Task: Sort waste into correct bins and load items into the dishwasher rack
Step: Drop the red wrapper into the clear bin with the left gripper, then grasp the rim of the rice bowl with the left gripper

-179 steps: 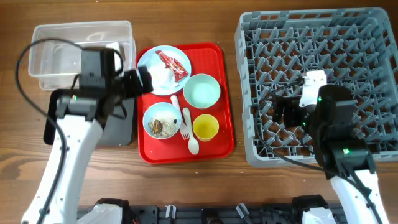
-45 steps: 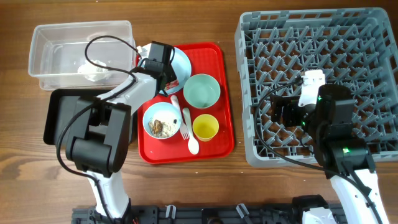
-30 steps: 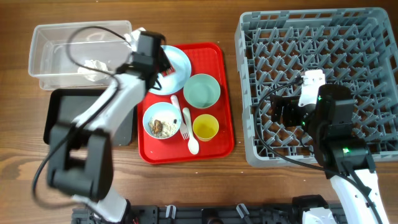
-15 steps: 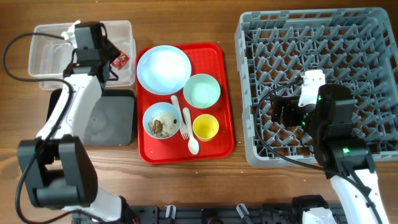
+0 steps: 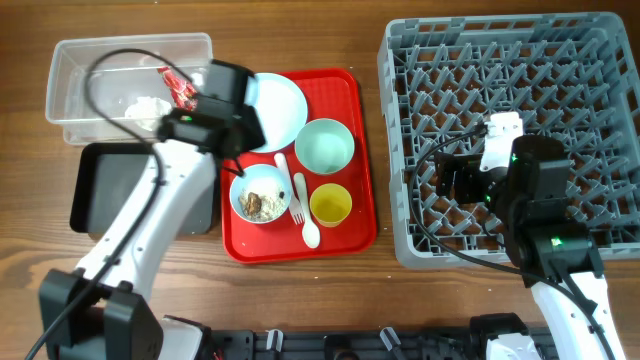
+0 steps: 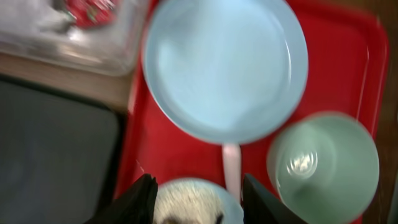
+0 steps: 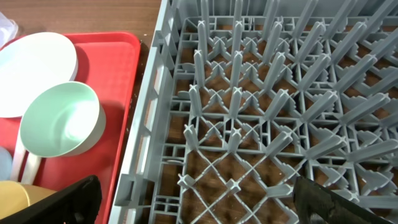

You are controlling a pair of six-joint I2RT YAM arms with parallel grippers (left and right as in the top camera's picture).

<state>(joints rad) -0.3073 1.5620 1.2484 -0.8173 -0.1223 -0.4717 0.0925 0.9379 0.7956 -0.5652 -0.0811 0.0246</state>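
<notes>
Now | left gripper [image 6: 196,190] spread, empty | right gripper [image 7: 198,202] spread | shiny red wrapper [image 5: 178,86] in clear rectangular tub [image 5: 70,58]

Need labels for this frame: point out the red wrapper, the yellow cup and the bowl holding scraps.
red wrapper [image 5: 177,86]: overhead view, its middle.
yellow cup [image 5: 331,205]: overhead view, its inner bottom.
bowl holding scraps [image 5: 244,208]: overhead view, bare inner wall, lower left.

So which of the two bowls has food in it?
The bowl beside the fork holds brownish scraps; the bowl between plate and yellow cup is empty.
</notes>
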